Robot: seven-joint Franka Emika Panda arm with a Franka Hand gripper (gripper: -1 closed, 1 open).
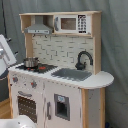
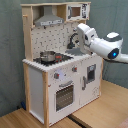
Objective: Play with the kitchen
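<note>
Kitchen (image 1: 60, 75) stands upright on wood floor (image 2: 95, 112), grey curtain (image 1: 115, 50) behind. Arm (image 2: 102, 46) comes in from the second exterior view's right, white w/ blue ring light, wrist end in front of the sink side of the counter. Gripper (image 2: 76, 40) is at the arm's far tip, in front of the black faucet (image 1: 83, 59); fingers wide open against the faucet & backboard, holding nothing.

Rel. to gripper: sink (image 1: 71, 74) further back & lower. Hob (image 2: 52, 59) w/ small metal pot (image 2: 47, 55) off toward the second exterior view's left, lower. Hood (image 2: 49, 20) up & same side. Microwave (image 2: 75, 11) above. Oven door (image 2: 64, 95) & knobs (image 2: 56, 76) well below, on front panel.

In the first exterior view only the gripper shows at left edge, near the pot.
</note>
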